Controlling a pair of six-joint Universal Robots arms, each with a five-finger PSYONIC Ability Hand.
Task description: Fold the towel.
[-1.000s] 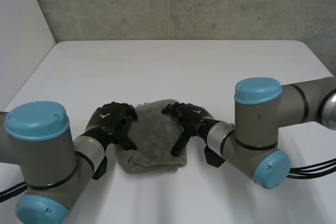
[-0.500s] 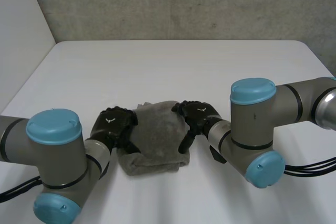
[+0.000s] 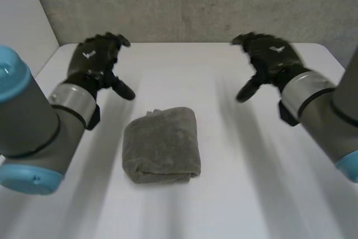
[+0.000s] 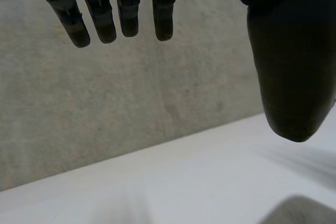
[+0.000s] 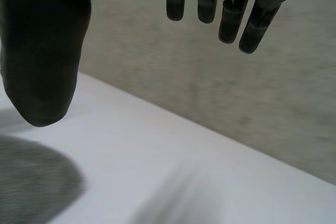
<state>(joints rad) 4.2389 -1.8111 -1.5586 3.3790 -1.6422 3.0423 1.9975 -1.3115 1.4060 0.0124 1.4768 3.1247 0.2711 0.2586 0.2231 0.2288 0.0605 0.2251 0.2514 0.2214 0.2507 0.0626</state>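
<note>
One white table [image 3: 224, 82] carries one grey towel [image 3: 162, 145], folded into a thick pad near its front middle. The left arm [image 3: 33, 132] and right arm [image 3: 330, 116] are cut off at the view's edges. The left hand [image 3: 95, 62] and right hand [image 3: 268, 60] hover either side of the towel, well apart from it, fingers straight and spread.

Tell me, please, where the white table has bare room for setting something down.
The white table is bare between the folded grey terry towel and the concrete wall, and also between the towel and the right arm. It is tighter at the far corners, where the open left hand and open right hand hang, and beside the left arm.
</note>
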